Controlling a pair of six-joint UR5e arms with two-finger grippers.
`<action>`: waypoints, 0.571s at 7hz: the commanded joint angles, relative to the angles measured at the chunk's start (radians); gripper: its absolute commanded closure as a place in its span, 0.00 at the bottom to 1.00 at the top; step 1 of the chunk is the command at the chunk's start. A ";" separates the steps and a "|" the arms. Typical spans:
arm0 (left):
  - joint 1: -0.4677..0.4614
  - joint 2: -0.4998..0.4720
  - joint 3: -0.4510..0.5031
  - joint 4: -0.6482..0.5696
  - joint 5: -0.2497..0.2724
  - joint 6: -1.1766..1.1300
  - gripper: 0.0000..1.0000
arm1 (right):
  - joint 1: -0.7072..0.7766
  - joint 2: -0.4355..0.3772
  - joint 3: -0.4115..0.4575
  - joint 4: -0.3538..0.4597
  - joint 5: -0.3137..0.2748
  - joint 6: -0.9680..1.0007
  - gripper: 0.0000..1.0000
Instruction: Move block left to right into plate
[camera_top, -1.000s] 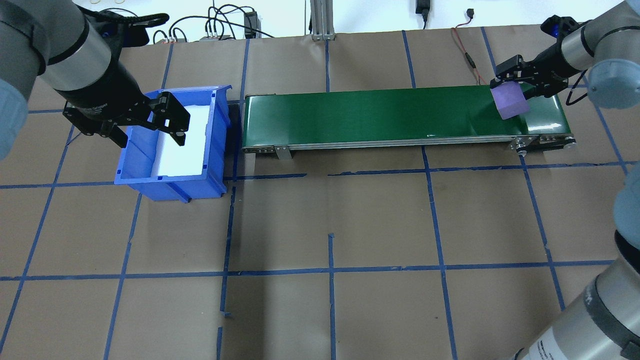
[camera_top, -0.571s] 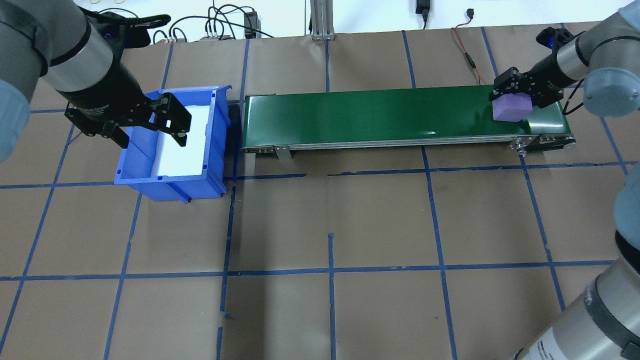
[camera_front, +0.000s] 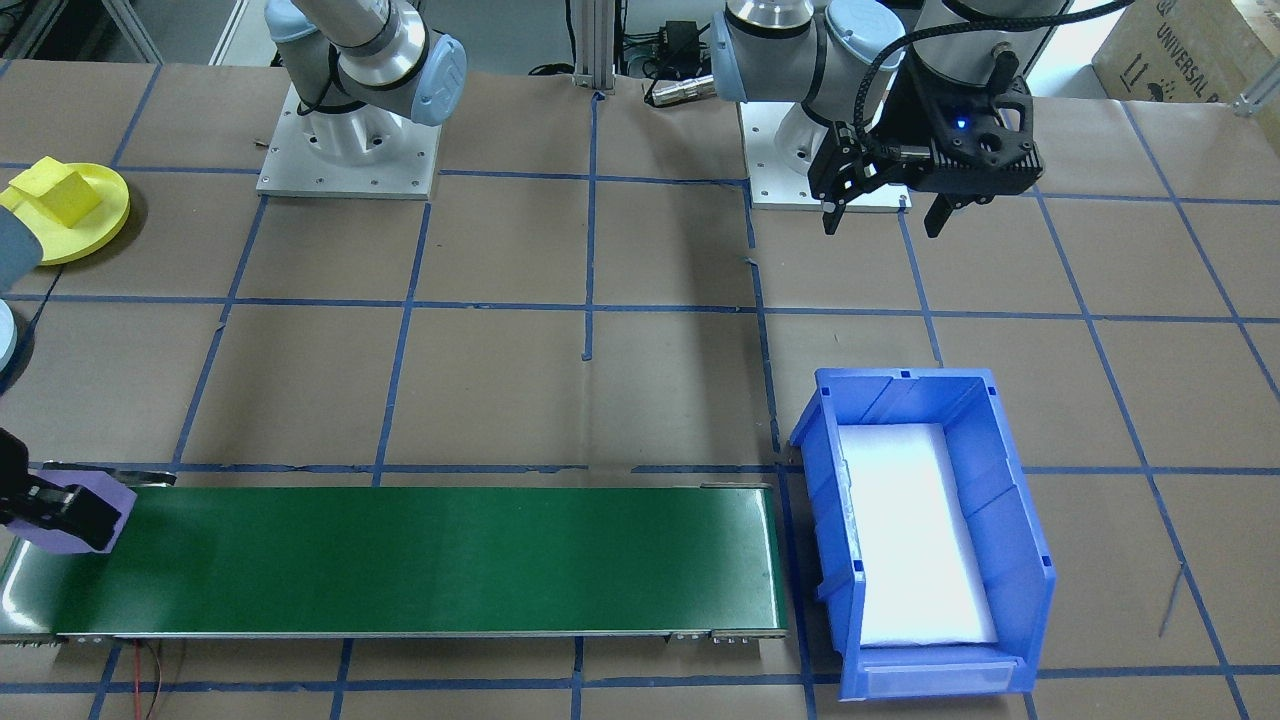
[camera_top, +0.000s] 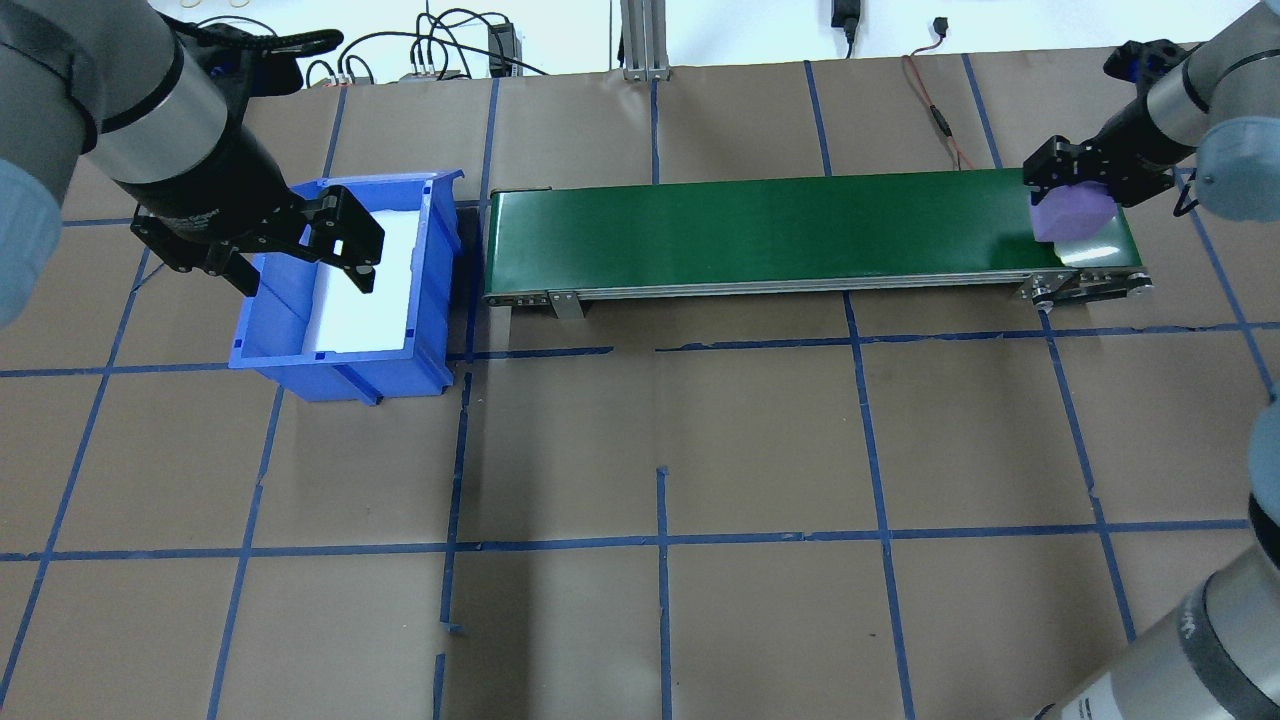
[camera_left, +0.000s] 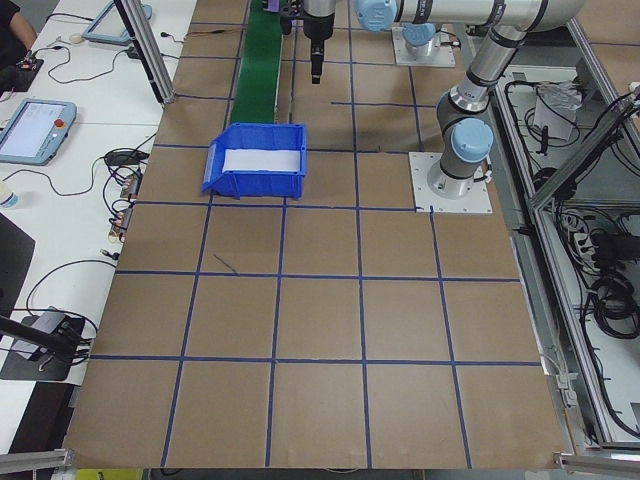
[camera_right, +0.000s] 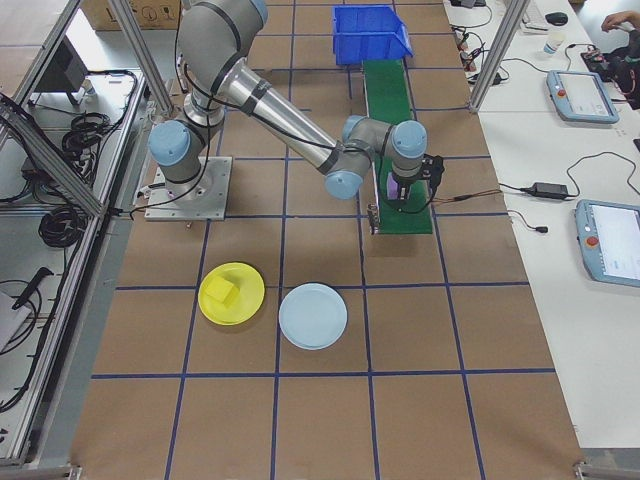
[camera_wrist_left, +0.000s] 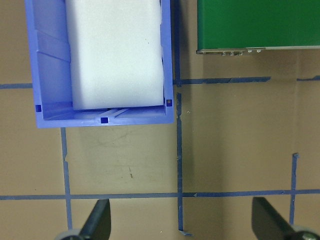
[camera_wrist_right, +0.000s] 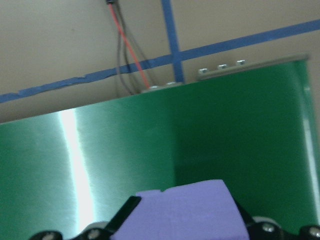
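Brown papered table (camera_top: 760, 440); right fingers (camera_top: 1075, 185) clamp a lilac foam block (camera_top: 1068, 216); left fingers (camera_front: 880, 208) spread, empty.

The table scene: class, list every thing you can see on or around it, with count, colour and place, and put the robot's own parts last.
Conveyor belt: one, green, along the far side of the table.
Purple block: one, over the belt's right end, held.
Bin: one, blue, white pad inside, at the belt's left end.
Yellow plate: one, on the table on the robot's right.
Yellow block: one, on the yellow plate.
Pale blue plate: one, empty, beside the yellow plate.
Tape grid: blue lines on brown paper.
Left gripper: black, fingers open, above bare table near the bin.
Right gripper: black, fingers shut on the purple block.
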 joint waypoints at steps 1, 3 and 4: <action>-0.002 0.000 -0.001 0.002 -0.001 0.000 0.00 | -0.169 -0.047 0.016 0.017 -0.140 -0.111 0.77; 0.000 0.000 -0.002 0.000 0.000 0.000 0.00 | -0.394 -0.056 0.121 -0.005 -0.134 -0.319 0.77; -0.003 0.000 -0.001 0.000 -0.001 0.000 0.00 | -0.491 -0.056 0.135 0.010 -0.131 -0.402 0.77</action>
